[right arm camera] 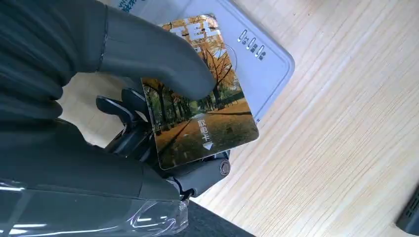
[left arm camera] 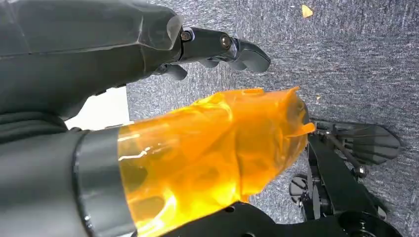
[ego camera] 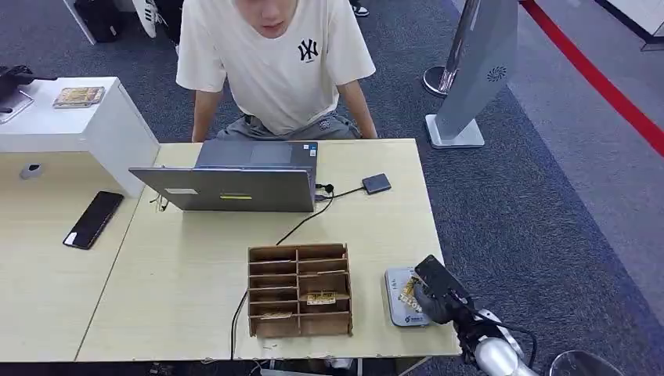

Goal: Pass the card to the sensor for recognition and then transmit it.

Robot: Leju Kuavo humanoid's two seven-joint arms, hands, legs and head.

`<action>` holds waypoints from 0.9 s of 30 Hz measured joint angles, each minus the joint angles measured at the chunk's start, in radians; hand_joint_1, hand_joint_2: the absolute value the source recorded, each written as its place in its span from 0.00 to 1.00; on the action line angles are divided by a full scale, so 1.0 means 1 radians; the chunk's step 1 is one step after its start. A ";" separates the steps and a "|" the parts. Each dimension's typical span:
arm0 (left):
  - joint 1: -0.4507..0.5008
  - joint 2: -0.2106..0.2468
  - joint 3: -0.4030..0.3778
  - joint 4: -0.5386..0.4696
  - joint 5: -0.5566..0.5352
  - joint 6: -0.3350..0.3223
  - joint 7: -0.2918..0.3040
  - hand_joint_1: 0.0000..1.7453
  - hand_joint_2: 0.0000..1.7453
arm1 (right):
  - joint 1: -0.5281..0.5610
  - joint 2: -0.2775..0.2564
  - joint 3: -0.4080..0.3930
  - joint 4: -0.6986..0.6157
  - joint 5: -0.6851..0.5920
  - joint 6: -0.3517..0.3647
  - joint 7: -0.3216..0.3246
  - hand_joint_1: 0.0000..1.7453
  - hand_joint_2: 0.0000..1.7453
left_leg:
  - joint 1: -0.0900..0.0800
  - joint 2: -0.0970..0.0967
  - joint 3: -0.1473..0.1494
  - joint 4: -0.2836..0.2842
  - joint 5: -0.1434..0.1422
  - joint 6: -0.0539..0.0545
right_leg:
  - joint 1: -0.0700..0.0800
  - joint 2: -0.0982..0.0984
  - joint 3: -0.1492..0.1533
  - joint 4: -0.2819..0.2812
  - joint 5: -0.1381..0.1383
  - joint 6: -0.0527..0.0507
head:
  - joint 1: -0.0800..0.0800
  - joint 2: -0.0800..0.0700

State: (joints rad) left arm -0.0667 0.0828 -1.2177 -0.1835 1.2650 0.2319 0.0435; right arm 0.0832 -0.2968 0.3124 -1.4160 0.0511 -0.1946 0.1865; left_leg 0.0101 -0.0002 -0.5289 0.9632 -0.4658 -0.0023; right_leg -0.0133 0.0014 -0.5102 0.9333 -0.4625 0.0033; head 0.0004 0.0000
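Right wrist view: card (right arm camera: 205,116) in right hand (right arm camera: 148,84), over sensor (right arm camera: 257,54).

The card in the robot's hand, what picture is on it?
The card shows autumn trees with orange-yellow leaves along a path; clearest in the right wrist view.

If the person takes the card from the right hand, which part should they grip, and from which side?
Probably the free short end of the card, the one with the big white letters, coming from the side away from the right hand. Its thumb lies across the card's middle, and the card sits above the sensor.
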 joint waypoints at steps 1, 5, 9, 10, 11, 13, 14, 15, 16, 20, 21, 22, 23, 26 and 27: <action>0.000 0.000 0.000 0.000 -0.001 0.000 0.000 0.00 0.00 | -0.001 0.000 0.002 0.000 0.002 0.000 0.000 1.00 1.00 | 0.000 0.000 0.000 0.000 0.000 0.000 | 0.000 0.000 0.000 0.000 0.000 0.000 | 0.000 0.000; 0.000 0.000 0.000 0.000 -0.002 0.000 0.000 0.00 0.00 | -0.002 0.000 0.007 0.002 0.005 0.000 0.000 1.00 1.00 | 0.000 0.000 0.000 0.000 0.000 0.000 | 0.000 0.000 0.000 0.000 0.000 0.000 | 0.000 0.000; 0.000 0.000 0.000 0.000 -0.003 -0.001 0.000 0.00 0.00 | -0.004 0.000 0.011 0.002 0.006 0.000 0.000 1.00 1.00 | 0.000 0.000 0.000 0.000 0.000 0.000 | 0.000 0.000 0.000 0.000 0.000 0.000 | 0.000 0.000; 0.000 0.000 0.000 0.000 -0.005 -0.001 0.000 0.00 0.00 | -0.004 0.000 0.012 0.002 0.006 0.000 0.000 1.00 1.00 | 0.000 0.000 0.000 0.000 0.000 0.000 | 0.000 0.000 0.000 0.000 0.000 0.000 | 0.000 0.000; 0.000 0.000 0.000 0.000 -0.005 -0.001 0.000 0.00 0.00 | -0.004 0.000 0.013 0.002 0.006 0.000 0.000 1.00 1.00 | 0.000 0.000 0.000 0.000 0.000 0.000 | 0.000 0.000 0.000 0.000 0.000 0.000 | 0.000 0.000; 0.000 0.000 0.000 0.000 -0.006 -0.001 0.000 0.00 0.00 | -0.005 0.000 0.013 0.002 0.006 0.000 0.000 1.00 1.00 | 0.000 0.000 0.000 0.000 0.000 0.000 | 0.000 0.000 0.000 0.000 0.000 0.000 | 0.000 0.000; 0.000 0.000 0.000 0.000 -0.006 -0.001 0.000 0.00 0.00 | -0.005 0.000 0.013 0.002 0.006 0.000 0.000 1.00 1.00 | 0.000 0.000 0.000 0.000 0.000 0.000 | 0.000 0.000 0.000 0.000 0.000 0.000 | 0.000 0.000; 0.000 0.000 0.000 0.000 -0.007 -0.001 0.000 0.00 0.00 | -0.005 0.000 0.014 0.002 0.007 0.000 0.000 1.00 1.00 | 0.000 0.000 0.000 0.000 0.000 0.000 | 0.000 0.000 0.000 0.000 0.000 0.000 | 0.000 0.000; 0.000 0.000 0.000 0.000 -0.008 -0.001 0.000 0.00 0.00 | -0.006 0.000 0.014 0.002 0.007 0.000 0.000 1.00 1.00 | 0.000 0.000 0.000 0.000 0.000 0.000 | 0.000 0.000 0.000 0.000 0.000 0.000 | 0.000 0.000; 0.000 0.000 0.000 0.000 -0.010 -0.001 0.000 0.00 0.00 | -0.007 0.000 0.015 0.005 0.007 0.000 0.000 1.00 1.00 | 0.000 0.000 0.000 0.000 0.000 0.000 | 0.000 0.000 0.000 0.000 0.000 0.000 | 0.000 0.000; 0.000 0.000 0.000 0.000 -0.010 -0.001 0.000 0.00 0.00 | -0.007 0.000 0.016 0.006 0.007 0.000 0.000 1.00 1.00 | 0.000 0.000 0.000 0.000 0.000 0.000 | 0.000 0.000 0.000 0.000 0.000 0.000 | 0.000 0.000; 0.000 0.000 0.000 0.000 -0.010 -0.001 0.000 0.00 0.00 | -0.008 0.000 0.016 0.006 0.007 0.000 0.000 1.00 1.00 | 0.000 0.000 0.000 0.000 0.000 0.000 | 0.000 0.000 0.000 0.000 0.000 0.000 | 0.000 0.000; -0.001 0.000 0.000 0.000 -0.011 -0.001 0.000 0.00 0.00 | -0.008 0.000 0.016 0.007 0.007 0.000 0.000 1.00 1.00 | 0.000 0.000 0.000 0.000 0.000 0.000 | 0.000 0.000 0.000 0.000 0.000 0.000 | 0.000 0.000; -0.001 0.000 0.000 0.000 -0.011 -0.001 0.000 0.00 0.00 | -0.009 0.000 0.016 0.008 0.007 0.000 0.000 1.00 1.00 | 0.000 0.000 0.000 0.000 0.000 0.000 | 0.000 0.000 0.000 0.000 0.000 0.000 | 0.000 0.000; -0.001 0.000 0.000 0.000 -0.012 -0.002 0.001 0.00 0.00 | -0.009 0.000 0.016 0.008 0.007 0.000 0.000 1.00 1.00 | 0.000 0.000 0.000 0.000 0.000 0.000 | 0.000 0.000 0.000 0.000 0.000 0.000 | 0.000 0.000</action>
State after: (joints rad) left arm -0.0673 0.0828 -1.2177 -0.1835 1.2531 0.2304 0.0442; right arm 0.0739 -0.2968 0.3288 -1.4076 0.0584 -0.1946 0.1865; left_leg 0.0101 -0.0002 -0.5287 0.9632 -0.4658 -0.0023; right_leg -0.0133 0.0015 -0.5101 0.9333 -0.4625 0.0033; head 0.0004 0.0000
